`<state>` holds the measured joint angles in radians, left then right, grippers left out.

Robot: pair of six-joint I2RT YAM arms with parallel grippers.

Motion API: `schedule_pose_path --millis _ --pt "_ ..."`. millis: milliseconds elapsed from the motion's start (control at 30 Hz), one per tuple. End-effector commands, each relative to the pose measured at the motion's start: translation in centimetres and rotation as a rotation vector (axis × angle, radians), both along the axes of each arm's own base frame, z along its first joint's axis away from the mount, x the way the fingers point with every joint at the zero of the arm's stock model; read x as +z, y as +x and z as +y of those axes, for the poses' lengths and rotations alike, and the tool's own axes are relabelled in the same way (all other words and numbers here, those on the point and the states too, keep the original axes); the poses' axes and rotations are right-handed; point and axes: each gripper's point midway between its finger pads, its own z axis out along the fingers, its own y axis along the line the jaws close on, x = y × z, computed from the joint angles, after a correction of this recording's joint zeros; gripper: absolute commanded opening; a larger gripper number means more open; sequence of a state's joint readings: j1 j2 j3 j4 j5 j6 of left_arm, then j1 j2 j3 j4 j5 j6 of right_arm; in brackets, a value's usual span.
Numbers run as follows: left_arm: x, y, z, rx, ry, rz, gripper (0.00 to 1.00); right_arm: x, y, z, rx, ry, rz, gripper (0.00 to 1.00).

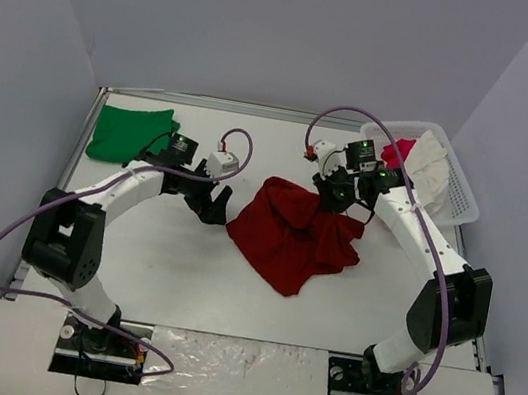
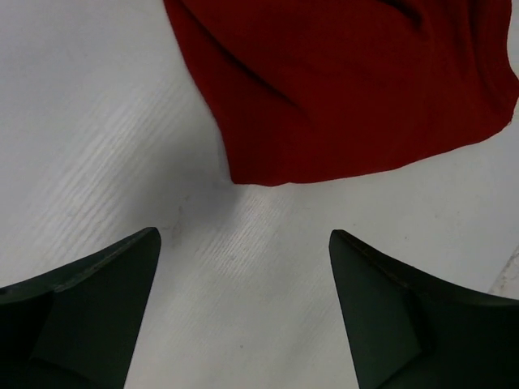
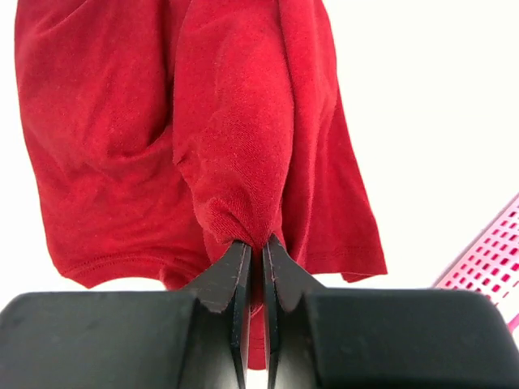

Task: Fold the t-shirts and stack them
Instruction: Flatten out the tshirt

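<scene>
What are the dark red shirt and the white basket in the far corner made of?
The dark red t-shirt looks like soft knit cloth, probably cotton jersey, matte: a fine knit texture, stitched hems and loose folds show. The white basket is likely moulded plastic, smooth: thin, rigid lattice walls.

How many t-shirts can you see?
2 for sure. The green t-shirt lies folded in the far left corner. The dark red t-shirt is in the middle, pinched by the right fingers. Cloth in the basket may hide more.
</scene>
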<state>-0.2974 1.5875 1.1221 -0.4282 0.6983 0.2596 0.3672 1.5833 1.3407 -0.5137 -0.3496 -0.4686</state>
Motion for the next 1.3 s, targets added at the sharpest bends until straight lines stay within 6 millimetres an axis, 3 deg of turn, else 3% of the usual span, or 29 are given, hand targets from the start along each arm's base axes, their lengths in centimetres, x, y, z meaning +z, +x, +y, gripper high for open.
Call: schedule_pose_path --millis 0,100,200,400,467,500,600,667,767,867,900,1033,1067,1167,1267 --pt "0.6 0.3 -2.9 -0.065 -0.088 0.054 0.80 -0.8 -0.6 0.0 -0.002 0.007 0.046 0.00" --pt "-1.2 0.1 -4.6 -0.113 -0.096 0.147 0.74 -1.6 -0.9 0.3 0.013 0.016 0.075 0.00" --pt "-1.5 0.1 -5.6 -0.142 -0.100 0.167 0.72 -2.2 -1.0 0.1 0.014 0.008 0.087 0.00" --pt "-4.7 -1.9 -7.8 -0.240 -0.036 0.215 0.65 -3.0 -0.9 -0.1 0.014 0.002 0.107 0.00" --pt "-6.2 -2.5 -8.2 -0.262 0.014 0.220 0.44 -3.2 -0.8 -0.2 0.008 -0.004 0.112 0.00" --pt "-6.6 -2.7 -8.2 -0.265 0.029 0.218 0.27 -3.2 -0.8 -0.3 0.005 -0.005 0.111 0.00" --pt "-7.2 -2.7 -7.9 -0.267 0.073 0.195 0.03 -3.4 -0.7 -0.8 -0.004 -0.014 0.110 0.00" --pt "-7.3 -2.2 -7.1 -0.246 0.121 0.170 0.02 -3.3 -0.4 -1.3 -0.019 -0.009 0.108 0.00" --pt "-5.3 -0.6 -5.6 -0.179 0.151 0.085 0.02 -3.0 -0.1 -2.1 -0.042 -0.009 0.100 0.00" --pt "-0.8 2.2 -2.4 -0.055 0.170 -0.043 0.02 -2.0 0.9 -3.9 -0.097 -0.018 0.064 0.00" --pt "1.5 3.6 -0.3 0.017 0.179 -0.097 0.02 -1.5 1.6 -4.9 -0.130 -0.020 0.050 0.00" --pt "8.5 6.7 5.4 0.205 0.235 -0.236 0.02 2.7 4.8 -7.4 -0.219 0.012 -0.059 0.00" --pt "10.9 7.6 6.2 0.238 0.240 -0.292 0.02 4.9 6.1 -7.6 -0.232 0.023 -0.115 0.00" --pt "15.9 7.2 8.2 0.296 0.242 -0.394 0.02 9.1 7.8 -7.9 -0.257 0.072 -0.206 0.00" --pt "18.6 5.6 8.8 0.305 0.231 -0.464 0.02 12.4 7.4 -7.1 -0.229 0.134 -0.266 0.00"
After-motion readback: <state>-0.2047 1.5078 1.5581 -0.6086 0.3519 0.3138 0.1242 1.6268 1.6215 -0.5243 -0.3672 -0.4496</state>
